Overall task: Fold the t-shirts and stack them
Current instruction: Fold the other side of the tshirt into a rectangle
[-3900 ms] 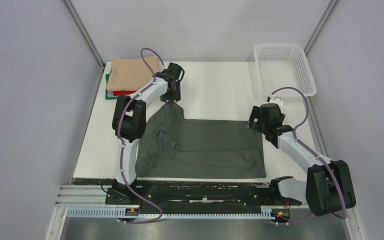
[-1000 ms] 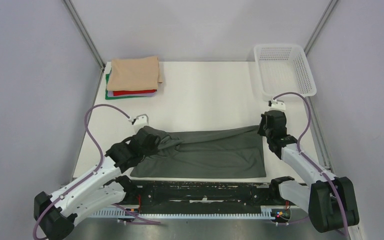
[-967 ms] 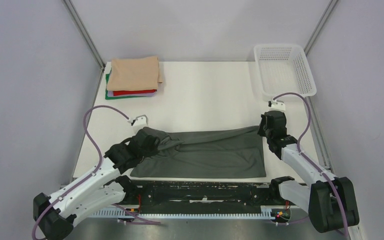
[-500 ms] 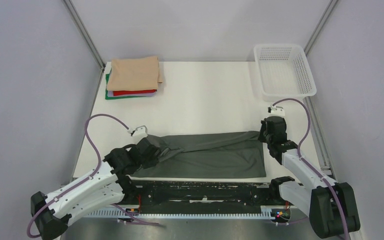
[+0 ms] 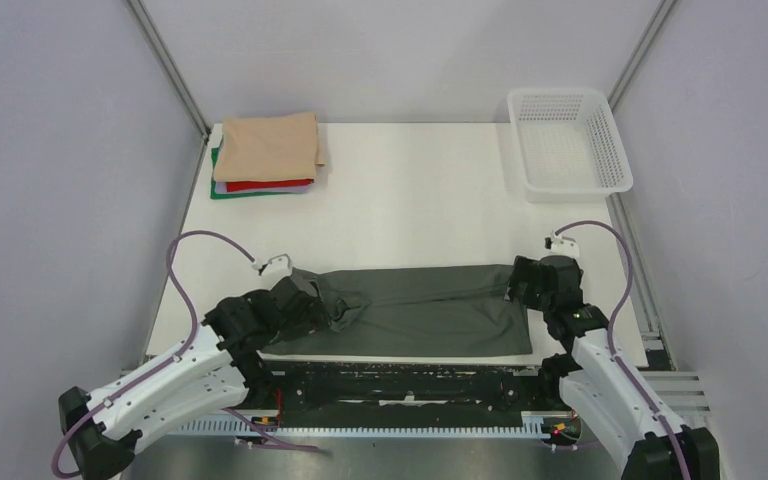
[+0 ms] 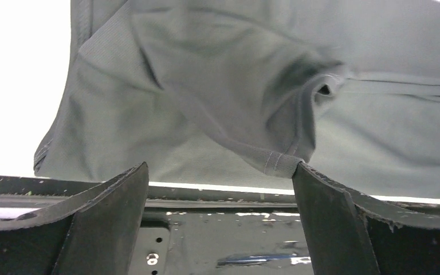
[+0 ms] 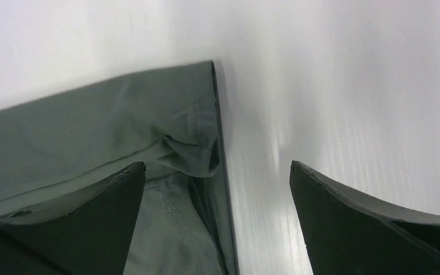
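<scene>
Lengthwise along the near edge of the worktop (image 5: 420,200) lies the dark grey t-shirt (image 5: 430,310), folded into a long band just beyond the black rail (image 5: 410,385).

The left gripper (image 5: 305,305) sits over the band's left end and hides it from above. Its wrist view shows the jaws spread wide with nothing clamped between them. A rumpled, stitched hem comes down to the inner tip of one finger (image 6: 326,212); whether cloth and finger touch cannot be told. The shirt runs off that view at the top and right.

The right gripper (image 5: 525,283) stands at the band's right end, by its far corner. Its jaws also gape wide and hold nothing. The cloth's corner, with a small pucker, lies on the worktop between them, nearer one finger (image 7: 91,212), and is cut off at the left and bottom of that view.

At the far left corner a tan shirt (image 5: 268,147) tops a folded stack. The red shirt (image 5: 260,185) and green shirt (image 5: 222,192) beneath show only as thin edges. A pale strip among them is too narrow to identify.

A white lattice basket (image 5: 568,140) sits at the far right corner, well apart.
</scene>
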`<state>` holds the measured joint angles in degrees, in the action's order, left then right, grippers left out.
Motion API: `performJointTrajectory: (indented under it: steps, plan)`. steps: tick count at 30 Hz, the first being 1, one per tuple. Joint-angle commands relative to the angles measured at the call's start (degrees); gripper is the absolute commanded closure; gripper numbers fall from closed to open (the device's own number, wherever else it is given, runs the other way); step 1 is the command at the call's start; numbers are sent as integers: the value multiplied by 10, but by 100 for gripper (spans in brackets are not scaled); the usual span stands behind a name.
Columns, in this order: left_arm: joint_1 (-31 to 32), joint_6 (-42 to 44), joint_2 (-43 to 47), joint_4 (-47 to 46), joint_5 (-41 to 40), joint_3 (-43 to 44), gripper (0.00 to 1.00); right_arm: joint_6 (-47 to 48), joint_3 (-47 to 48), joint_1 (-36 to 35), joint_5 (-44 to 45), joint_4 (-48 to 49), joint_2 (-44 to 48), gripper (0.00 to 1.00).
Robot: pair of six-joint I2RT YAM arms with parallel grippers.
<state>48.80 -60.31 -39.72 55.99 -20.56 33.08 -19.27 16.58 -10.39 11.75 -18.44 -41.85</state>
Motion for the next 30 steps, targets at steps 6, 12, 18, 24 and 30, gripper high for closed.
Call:
performJointTrajectory:
  steps: [6,12,18,24,30]
  plan:
    - [2,100,-39,-103,21,111,0,36,72,-2,-214,89,11,2]
    - [3,135,-87,-64,10,165,0,39,86,-1,-323,149,-56,2]
    - [2,83,-43,-42,9,101,0,33,83,-2,-330,180,-70,2]
    - [2,86,-47,-214,60,31,0,15,70,-2,-385,240,-91,2]
    - [2,109,-182,-332,129,32,0,6,48,-4,-409,258,-117,2]
